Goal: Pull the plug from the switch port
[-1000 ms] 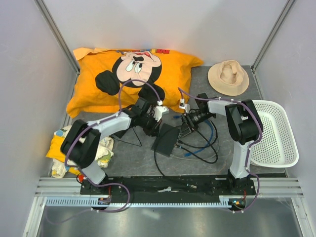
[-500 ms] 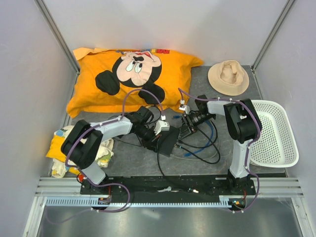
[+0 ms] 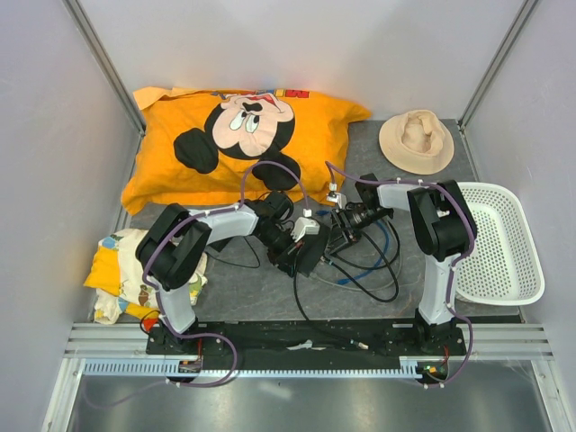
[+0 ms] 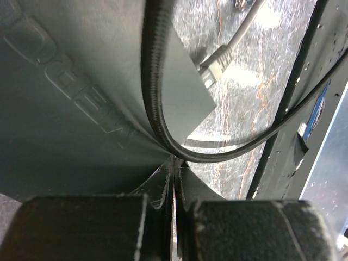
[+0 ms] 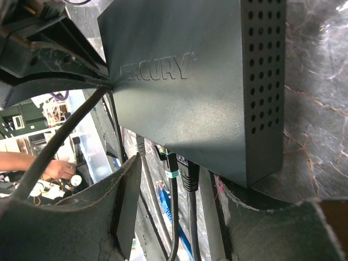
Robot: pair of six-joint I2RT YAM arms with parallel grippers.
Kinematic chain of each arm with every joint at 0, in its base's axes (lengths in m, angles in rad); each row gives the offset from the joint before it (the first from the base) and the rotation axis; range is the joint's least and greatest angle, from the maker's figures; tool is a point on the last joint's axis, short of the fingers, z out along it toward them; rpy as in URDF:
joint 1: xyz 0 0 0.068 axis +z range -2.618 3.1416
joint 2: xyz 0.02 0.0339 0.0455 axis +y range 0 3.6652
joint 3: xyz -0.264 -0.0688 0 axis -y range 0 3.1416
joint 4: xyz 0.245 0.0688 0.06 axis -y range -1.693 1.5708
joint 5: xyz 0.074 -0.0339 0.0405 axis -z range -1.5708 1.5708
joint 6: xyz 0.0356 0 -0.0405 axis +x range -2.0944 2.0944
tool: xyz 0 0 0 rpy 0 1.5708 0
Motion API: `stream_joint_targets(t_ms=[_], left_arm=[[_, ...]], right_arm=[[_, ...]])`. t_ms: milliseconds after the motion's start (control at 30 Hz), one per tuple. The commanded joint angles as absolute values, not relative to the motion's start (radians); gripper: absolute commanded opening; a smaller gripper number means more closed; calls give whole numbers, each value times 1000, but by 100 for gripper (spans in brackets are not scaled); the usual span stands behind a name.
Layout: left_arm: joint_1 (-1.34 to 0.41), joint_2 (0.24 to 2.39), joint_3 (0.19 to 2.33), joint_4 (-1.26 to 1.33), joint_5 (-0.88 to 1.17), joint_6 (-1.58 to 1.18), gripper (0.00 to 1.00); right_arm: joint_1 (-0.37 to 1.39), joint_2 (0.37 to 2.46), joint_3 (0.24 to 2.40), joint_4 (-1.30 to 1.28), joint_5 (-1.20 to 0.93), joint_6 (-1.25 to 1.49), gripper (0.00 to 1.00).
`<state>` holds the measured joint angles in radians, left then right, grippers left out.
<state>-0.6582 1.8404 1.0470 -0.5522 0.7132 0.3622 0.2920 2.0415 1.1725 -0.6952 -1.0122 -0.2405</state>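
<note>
Right wrist: one switch [image 5: 185,70], two plugs [image 5: 188,175] within the half-open right gripper [image 5: 176,168]; left gripper [image 4: 174,163] closed, empty.

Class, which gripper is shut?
The left gripper: its jaws meet, while the right gripper stands open around the plugs in the switch.

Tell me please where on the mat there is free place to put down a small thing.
Bare mat lies between the crumpled cloth and the switch, and a smaller patch lies between the pillow and the hat. The white basket looks empty too. The centre is crowded with the switch and its cable loops.
</note>
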Motion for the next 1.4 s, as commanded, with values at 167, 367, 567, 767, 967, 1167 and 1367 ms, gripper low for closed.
stream_joint_targets(t_ms=[167,367,567,767,967,1167,1367], left_arm=[[-652,1773,1063,-502,722,356,2],[-623,1730,1104,-431,738,249,2],[-621,1794,1155,-310,629,134,2],[-621,1897,1209,-301,566,61,1],[-623,1933,1209,-298,568,35,1],[-624,1948,1200,-285,548,23,2],[-626,1954,1192,-284,545,20,2]], right_arm=[[256,2100,1140,-598,-767,-196,53],[247,2103,1114,-566,-738,-161,51],[248,2111,1101,-532,-690,-126,50],[259,2144,1111,-526,-660,-98,45],[278,2146,1120,-526,-615,-81,40],[296,2146,1127,-525,-558,-58,36],[299,2175,1150,-526,-543,-31,29]])
